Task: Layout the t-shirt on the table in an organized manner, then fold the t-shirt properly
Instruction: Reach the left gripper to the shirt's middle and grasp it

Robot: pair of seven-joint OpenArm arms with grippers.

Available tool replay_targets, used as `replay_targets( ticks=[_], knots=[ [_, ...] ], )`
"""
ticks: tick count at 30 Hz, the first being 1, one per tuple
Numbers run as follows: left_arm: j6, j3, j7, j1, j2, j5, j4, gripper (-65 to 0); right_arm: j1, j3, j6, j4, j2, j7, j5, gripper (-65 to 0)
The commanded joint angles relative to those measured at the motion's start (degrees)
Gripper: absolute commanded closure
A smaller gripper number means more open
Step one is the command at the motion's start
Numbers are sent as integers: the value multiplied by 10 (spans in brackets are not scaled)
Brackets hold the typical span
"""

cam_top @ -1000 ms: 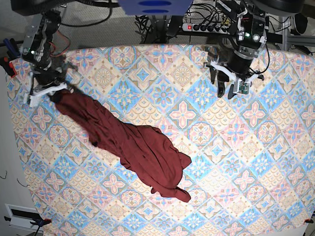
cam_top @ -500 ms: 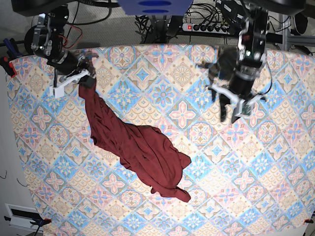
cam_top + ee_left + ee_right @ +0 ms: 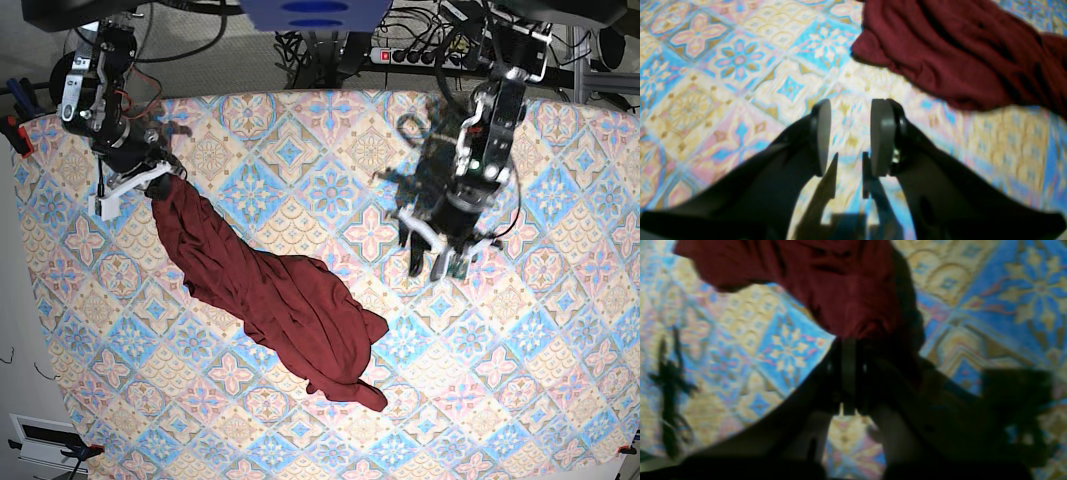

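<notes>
Fingers of the right gripper (image 3: 158,183) are pinching one end of the t-shirt (image 3: 275,300) near the far corner of the tabletop (image 3: 560,330), while the fingers (image 3: 881,136) of the left gripper (image 3: 428,262) are standing partly apart with nothing between them, hovering over bare pattern. T-shirt — a bunched maroon strip — is running with its long axis diagonally from the pinched end toward the near middle, its crumpled free end lying closest to the left gripper, just beside it in the left wrist view. Nothing is standing between that gripper and the cloth — only open tabletop.
</notes>
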Motion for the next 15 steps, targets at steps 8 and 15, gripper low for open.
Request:
replay_targets(
  ticks=[8, 15],
  knots=[
    [-2, 72, -14, -137, 36, -2, -129, -199, 4, 3, 3, 9, 6, 12, -59, -12],
    [-2, 105, -14, -209, 83, -3, -250, -211, 4, 7, 1, 9, 4, 12, -64, -135]
  ],
)
